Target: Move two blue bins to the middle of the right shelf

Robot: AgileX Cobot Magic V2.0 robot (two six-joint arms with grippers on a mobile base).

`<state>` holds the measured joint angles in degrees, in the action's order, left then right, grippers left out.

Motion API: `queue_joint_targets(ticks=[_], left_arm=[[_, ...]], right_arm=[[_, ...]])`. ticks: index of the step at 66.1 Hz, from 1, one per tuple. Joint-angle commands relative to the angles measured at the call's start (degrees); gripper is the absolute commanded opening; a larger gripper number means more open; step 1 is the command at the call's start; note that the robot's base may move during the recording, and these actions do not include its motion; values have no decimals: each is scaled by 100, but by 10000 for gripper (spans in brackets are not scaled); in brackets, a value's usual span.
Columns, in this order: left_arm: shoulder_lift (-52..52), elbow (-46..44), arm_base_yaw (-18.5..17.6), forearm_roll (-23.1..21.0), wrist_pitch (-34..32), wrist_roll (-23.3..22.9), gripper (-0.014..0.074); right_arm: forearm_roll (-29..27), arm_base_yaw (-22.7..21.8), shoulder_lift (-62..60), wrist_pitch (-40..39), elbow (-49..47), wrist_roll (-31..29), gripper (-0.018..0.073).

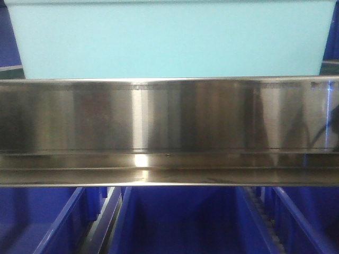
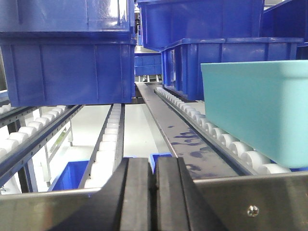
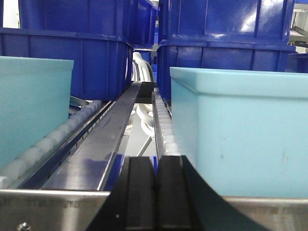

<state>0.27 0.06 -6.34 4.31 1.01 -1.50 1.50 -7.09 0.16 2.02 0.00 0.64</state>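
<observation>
Right now the left claw [image 2: 154, 192] is squeezed shut with nothing in it. Its two black pads press together at the near edge of the shelf. The right claw [image 3: 155, 192] is closed the same way and holds nothing too.

A big blue bin [image 2: 67, 72] sits on the rollers [image 2: 108, 144], far from the left claw and a bit to the left. Its wide side faces the claw, so its long way seems to run left to right. The stacked blue bins [image 2: 226, 57] stand far off on the right. I think the left arm is nearer the big blue bin, but I cannot tell which two bins are meant. To get one, a claw would have to open and go forward along the rollers.

A pale bin [image 2: 260, 110] sits near on the left claw's right side. The right wrist view shows one more pale bin [image 3: 240, 134], just right of that claw. The front view shows no claw at all. It shows a shiny shelf bar [image 1: 169, 116] and the lower blue bins [image 1: 180, 222] under it, which the wrist views mostly miss.
</observation>
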Motion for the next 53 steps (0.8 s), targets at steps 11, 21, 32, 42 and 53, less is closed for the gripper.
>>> queue_joint_targets(ticks=[11, 21, 32, 42, 53], left_arm=[[-27, -6, 1, -32, -101, -11, -111], [-27, -6, 1, -32, -101, -11, -111], [-27, -6, 1, -32, -101, -11, -111], [-27, -6, -2, -22, -101, -11, -111], [-27, -6, -2, -22, -136, -11, -111]], right_arm=[[-14, -20, -16, -119, 0, -10, -166], [-14, -20, -16, -119, 0, -10, -166], [-14, -20, -16, -119, 0, -10, -166], [-14, -20, -16, -119, 0, -10, -166], [-14, -20, -16, -119, 0, -10, -166]])
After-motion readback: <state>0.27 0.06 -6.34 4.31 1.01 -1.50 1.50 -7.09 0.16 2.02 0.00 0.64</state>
